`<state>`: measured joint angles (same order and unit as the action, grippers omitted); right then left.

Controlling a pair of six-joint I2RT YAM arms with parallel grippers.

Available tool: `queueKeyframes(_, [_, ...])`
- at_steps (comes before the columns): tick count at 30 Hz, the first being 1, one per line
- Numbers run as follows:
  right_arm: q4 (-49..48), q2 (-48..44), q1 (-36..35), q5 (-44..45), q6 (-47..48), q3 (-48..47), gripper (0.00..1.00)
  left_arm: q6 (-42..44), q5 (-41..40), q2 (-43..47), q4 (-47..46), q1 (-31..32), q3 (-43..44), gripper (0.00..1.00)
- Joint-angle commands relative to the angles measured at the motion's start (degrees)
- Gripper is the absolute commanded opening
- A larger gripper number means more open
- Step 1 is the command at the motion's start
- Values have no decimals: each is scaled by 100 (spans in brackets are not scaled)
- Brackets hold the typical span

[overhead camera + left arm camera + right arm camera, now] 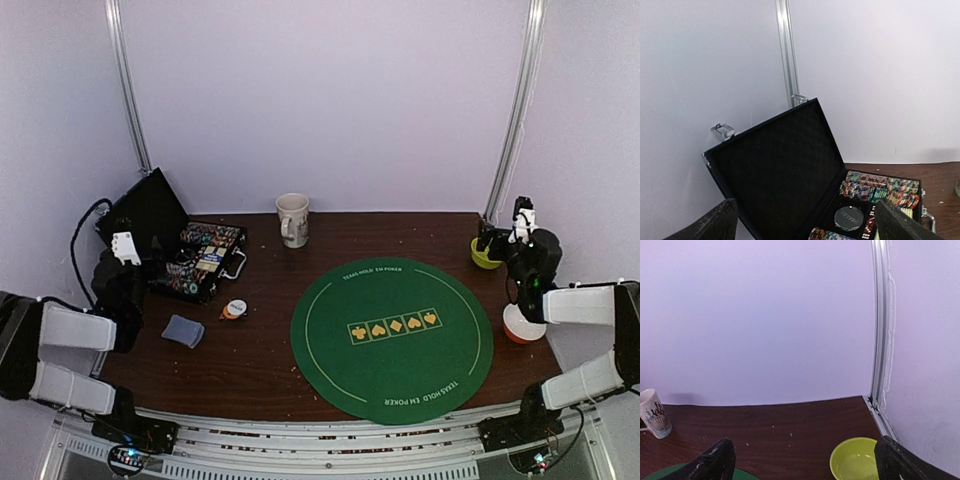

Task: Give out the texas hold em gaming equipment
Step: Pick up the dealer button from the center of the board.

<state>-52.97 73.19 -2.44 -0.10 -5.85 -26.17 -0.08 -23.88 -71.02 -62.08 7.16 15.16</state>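
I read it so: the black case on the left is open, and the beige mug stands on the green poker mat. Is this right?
Not quite. The black case is open, but the beige mug stands on the wooden table behind the green poker mat, not on it. The top external view shows it.

Chips (207,248) in case (150,212); cards (183,331), discs (234,309) adj.
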Motion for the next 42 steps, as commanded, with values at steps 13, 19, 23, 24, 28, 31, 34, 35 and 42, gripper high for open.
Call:
queueKeyframes(13, [4262, 560, -1498, -2073, -820, -3204, 95, -2080, 2274, -592, 8581, 1597, 4589, 83])
queueKeyframes(19, [4510, 1860, -3003, -2325, -1796, -4369, 84, -2721, 2383, -1103, 8409, 1705, 4215, 69])
queueKeyframes(23, [3966, 2945, -3732, -2577, -2674, -5031, 76, -2782, 2322, -1187, 8107, 1705, 3937, 68])
queueKeyframes(24, [3803, 3254, -3871, -2682, -2912, -5205, 73, -2777, 2271, -1220, 7997, 1707, 3855, 68])
queueKeyframes(28, [3281, 4560, -4300, -2866, -3788, -6007, 65, -2959, 2177, -1554, 7717, 1699, 3680, 68])
queueKeyframes(31, [3264, 5511, -4514, -2951, -4264, -6906, 58, -3022, 2229, -1870, 7501, 1695, 3676, 65])
queueKeyframes(34, [3757, 6355, -4649, -3020, -4446, -7929, 54, -3079, 2303, -1955, 7214, 1698, 3545, 60])
queueKeyframes(35, [3857, 6581, -4687, -3044, -4453, -8178, 53, -3095, 2332, -1971, 7116, 1701, 3469, 59])
queueKeyframes(42, [4191, 7397, -4741, -2970, -4666, -8895, 51, -3109, 2513, -2209, 6834, 1700, 3238, 52])
